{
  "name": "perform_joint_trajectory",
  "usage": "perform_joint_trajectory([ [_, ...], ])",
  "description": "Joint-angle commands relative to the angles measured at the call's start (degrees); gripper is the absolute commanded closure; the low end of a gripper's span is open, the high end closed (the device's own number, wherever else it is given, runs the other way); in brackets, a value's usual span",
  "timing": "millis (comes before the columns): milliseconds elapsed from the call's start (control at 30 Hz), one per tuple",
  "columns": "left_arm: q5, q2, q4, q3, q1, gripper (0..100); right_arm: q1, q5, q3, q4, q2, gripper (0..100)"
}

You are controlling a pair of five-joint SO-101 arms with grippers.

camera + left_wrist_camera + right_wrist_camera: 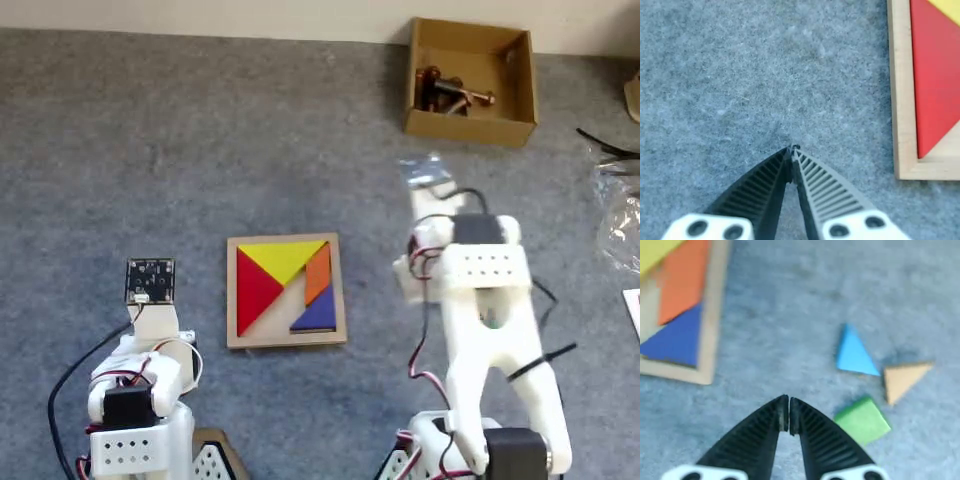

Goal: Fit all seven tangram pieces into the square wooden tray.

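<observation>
No legible text or signs anywhere.

Grey felt tabletop (150, 150). Open cardboard box (468, 127) at far right edge, brown metal bits (445, 92) inside. Clear plastic bag (622, 225) and black cables (603, 146) at right edge.

A fixed camera looks steeply down over the whole grey table (150, 150). Each wrist camera hangs close above that surface, looking along its own gripper — the left gripper (791, 150) and right gripper (789, 401), both pinched together. All three views share the square wooden tray (285, 340) (900, 100) (714, 315).
</observation>
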Motion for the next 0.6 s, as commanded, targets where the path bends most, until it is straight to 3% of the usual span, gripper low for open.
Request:
perform_joint_trajectory([
  [0,0.1,0.4,0.4,1.2,-0.5,100,7.9,0.6,-4.5,0.5,-0.8,98.9],
  [133,0.1,0.4,0.4,1.2,-0.5,100,14.4,9.2,-7.3,0.8,-0.3,98.9],
  [400,0.1,0.4,0.4,1.2,-0.5,100,25.2,14.6,-6.9,0.5,-0.2,98.8],
  [567,0.1,0.4,0.4,1.2,-0.5,100,27.8,18.2,-6.8,0.5,-0.1,98.8],
])
